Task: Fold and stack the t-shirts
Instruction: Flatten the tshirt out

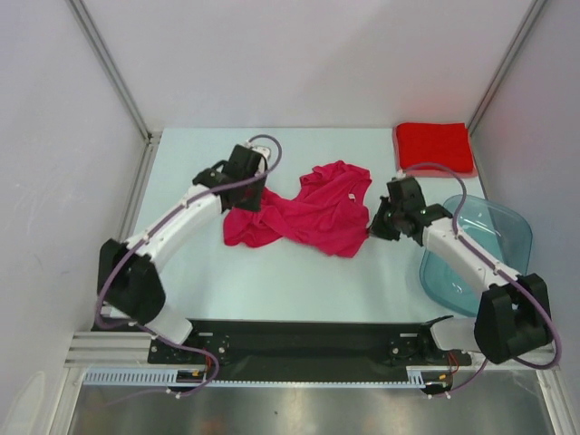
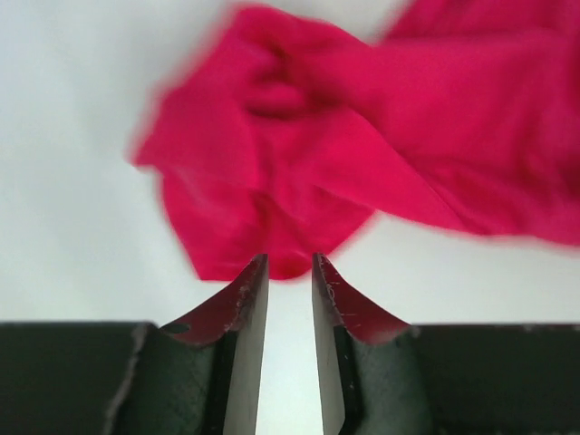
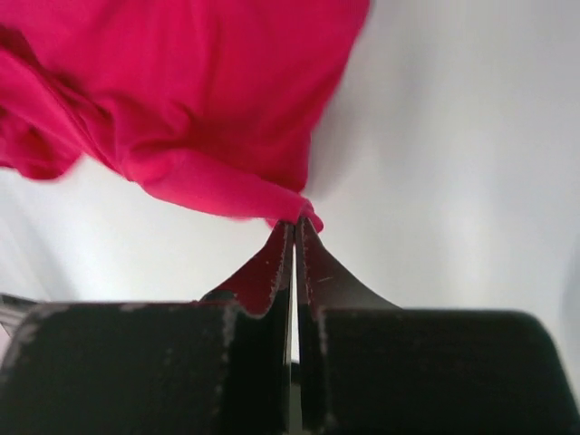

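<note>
Lying crumpled mid-tabletop (image 1: 272,281): magenta t-shirt (image 1: 304,217), long axis left to right, bare surface on its near side. Right gripper (image 3: 295,225) pinched shut on its right edge. Left gripper (image 2: 290,263) parted, holding nothing, just off its left end. Red t-shirt (image 1: 433,147) folded square, far right corner.

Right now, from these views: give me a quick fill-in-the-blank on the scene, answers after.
1. The right gripper has its jaws ____ on an edge of the magenta-pink t-shirt.
2. The left gripper has its jaws parted, with ____ between them.
3. The red t-shirt lies ____ at the far right corner of the table.
4. The blue tub sits on the ____ side of the table.
Missing: shut; nothing; folded; right.
</note>
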### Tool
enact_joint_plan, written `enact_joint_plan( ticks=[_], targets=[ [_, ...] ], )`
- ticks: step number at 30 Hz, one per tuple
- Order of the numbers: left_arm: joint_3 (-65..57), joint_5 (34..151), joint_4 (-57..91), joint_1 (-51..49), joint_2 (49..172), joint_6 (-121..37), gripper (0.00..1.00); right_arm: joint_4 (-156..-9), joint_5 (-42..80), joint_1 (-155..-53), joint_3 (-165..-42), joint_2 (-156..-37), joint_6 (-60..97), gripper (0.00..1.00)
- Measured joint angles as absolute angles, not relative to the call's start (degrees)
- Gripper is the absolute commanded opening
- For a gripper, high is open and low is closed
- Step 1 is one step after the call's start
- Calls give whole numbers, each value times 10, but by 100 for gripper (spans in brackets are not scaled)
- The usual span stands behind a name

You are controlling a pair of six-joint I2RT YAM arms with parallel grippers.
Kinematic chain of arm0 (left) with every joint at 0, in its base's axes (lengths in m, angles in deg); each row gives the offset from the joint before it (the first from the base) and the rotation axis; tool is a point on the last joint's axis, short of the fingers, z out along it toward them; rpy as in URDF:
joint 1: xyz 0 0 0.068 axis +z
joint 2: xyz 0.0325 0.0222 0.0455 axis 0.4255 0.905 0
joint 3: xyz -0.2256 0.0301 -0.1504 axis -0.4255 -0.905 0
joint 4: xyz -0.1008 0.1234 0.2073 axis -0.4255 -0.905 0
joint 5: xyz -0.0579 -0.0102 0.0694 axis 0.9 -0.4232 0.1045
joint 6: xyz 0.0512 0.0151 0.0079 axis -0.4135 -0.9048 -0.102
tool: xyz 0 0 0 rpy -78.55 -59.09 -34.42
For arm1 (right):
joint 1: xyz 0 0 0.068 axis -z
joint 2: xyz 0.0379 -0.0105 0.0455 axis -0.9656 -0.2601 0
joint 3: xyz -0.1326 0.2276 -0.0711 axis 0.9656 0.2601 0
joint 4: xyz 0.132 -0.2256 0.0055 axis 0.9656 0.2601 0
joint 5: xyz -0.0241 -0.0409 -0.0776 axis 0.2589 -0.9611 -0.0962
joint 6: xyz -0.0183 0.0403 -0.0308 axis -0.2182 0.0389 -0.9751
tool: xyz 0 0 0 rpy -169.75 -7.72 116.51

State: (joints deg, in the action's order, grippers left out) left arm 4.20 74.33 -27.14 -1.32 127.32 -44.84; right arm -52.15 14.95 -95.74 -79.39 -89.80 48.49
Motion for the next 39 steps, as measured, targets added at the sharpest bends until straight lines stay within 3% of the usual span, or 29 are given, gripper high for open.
enact_joint_plan(
  ticks=[7,15,23,39],
  targets=[
    [-125,801,-228,-120,1151,-390,40,-524,210,-866,-936,-989,438,0],
    [-146,821,-181,-114,1223,-376,40,-546,256,-836,-1099,-1093,441,0],
    [-62,791,-151,-121,1376,-348,48,-540,265,-826,-1110,-1112,441,0],
    [33,673,-169,-133,1482,-296,43,-543,274,-807,-1084,-1112,441,0]
  ],
)
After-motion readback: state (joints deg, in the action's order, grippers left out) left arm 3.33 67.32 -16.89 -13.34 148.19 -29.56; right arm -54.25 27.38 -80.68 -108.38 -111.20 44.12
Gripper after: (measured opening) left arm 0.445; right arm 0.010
